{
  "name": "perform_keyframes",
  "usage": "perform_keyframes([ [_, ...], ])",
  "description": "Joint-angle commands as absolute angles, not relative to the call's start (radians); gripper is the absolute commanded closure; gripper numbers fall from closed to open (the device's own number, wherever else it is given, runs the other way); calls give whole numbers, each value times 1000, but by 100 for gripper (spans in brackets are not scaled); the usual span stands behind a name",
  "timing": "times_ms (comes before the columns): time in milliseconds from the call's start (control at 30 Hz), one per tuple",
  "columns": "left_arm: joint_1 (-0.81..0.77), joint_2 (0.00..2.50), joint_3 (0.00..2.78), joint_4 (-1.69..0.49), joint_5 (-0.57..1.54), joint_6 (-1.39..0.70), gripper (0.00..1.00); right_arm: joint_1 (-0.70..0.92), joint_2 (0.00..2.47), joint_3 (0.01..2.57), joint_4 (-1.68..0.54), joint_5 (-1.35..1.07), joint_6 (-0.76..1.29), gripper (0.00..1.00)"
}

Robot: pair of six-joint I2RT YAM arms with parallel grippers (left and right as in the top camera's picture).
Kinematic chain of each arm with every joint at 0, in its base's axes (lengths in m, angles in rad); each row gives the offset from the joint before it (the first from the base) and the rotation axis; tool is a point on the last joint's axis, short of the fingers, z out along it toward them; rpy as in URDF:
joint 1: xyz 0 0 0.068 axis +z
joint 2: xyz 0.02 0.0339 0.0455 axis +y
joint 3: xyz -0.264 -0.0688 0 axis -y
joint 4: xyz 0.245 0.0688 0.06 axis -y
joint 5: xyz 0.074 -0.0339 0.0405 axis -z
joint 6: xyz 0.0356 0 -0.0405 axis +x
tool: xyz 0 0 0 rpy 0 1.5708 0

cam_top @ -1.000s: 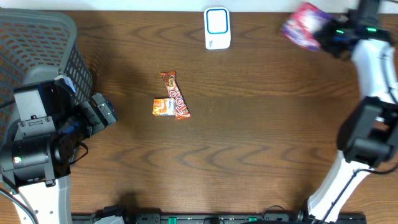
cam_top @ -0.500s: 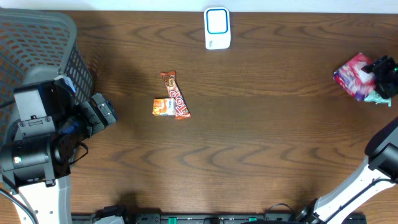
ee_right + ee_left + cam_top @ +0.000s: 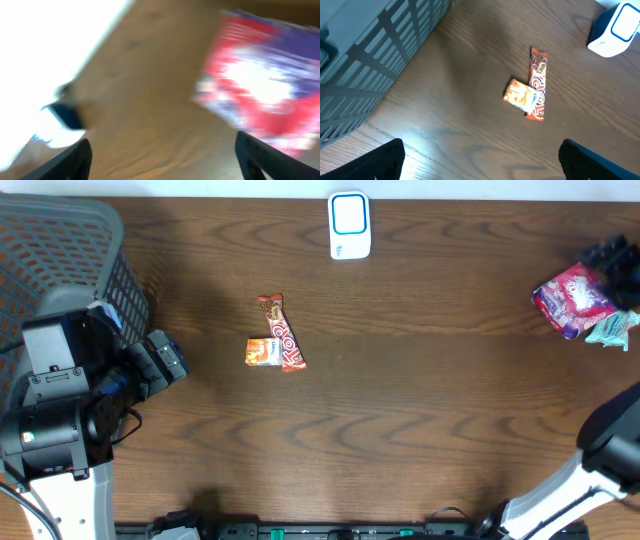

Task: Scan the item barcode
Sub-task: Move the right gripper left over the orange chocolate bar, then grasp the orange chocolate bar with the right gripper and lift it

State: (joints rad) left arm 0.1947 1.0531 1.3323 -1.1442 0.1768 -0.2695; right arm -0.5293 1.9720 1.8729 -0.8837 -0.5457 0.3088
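A pink, red and purple packet (image 3: 568,298) lies at the table's far right edge; in the blurred right wrist view the packet (image 3: 265,85) shows up and to the right, outside the jaws. My right gripper (image 3: 615,292) sits just right of it, open, with nothing between its fingers (image 3: 162,155). The white and blue scanner (image 3: 349,225) stands at the back centre and is also visible in the left wrist view (image 3: 612,30). My left gripper (image 3: 165,362) rests at the left, open and empty (image 3: 482,160).
A red-brown candy bar (image 3: 283,332) and a small orange packet (image 3: 262,352) lie touching in the middle of the table, both also in the left wrist view (image 3: 538,85) (image 3: 520,95). A grey slatted basket (image 3: 60,250) fills the back left corner.
My right arm swung the pink packet from near the scanner to the far right edge and opened, letting it go. The left arm stayed still.
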Motion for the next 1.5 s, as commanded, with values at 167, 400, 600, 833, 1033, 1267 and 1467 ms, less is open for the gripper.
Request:
perform_keyframes([
  [167,198,1053,1342,-1144,171,-274,2,-198,1796,1910,-966,-751,183,1],
  [400,198,1053,1342,-1144,171,-274,2,136,1835,1909,-1077,-633,167,1],
  [600,198,1053,1342,-1144,171,-274,2,374,1882,1909,-1043,-372,167,1],
  [833,198,1053,1342,-1144,171,-274,2,538,1909,1903,-1026,-189,171,1],
  [1033,198,1053,1342,-1144,171,-274,2,598,1949,1894,-1022,-186,175,1],
  [1267,198,1053,1342,-1144,171,-274,2,627,2045,1893,-1011,-189,224,1],
  [1467,198,1053,1342,-1144,171,-274,2,628,2085,1892,-997,-189,232,1],
])
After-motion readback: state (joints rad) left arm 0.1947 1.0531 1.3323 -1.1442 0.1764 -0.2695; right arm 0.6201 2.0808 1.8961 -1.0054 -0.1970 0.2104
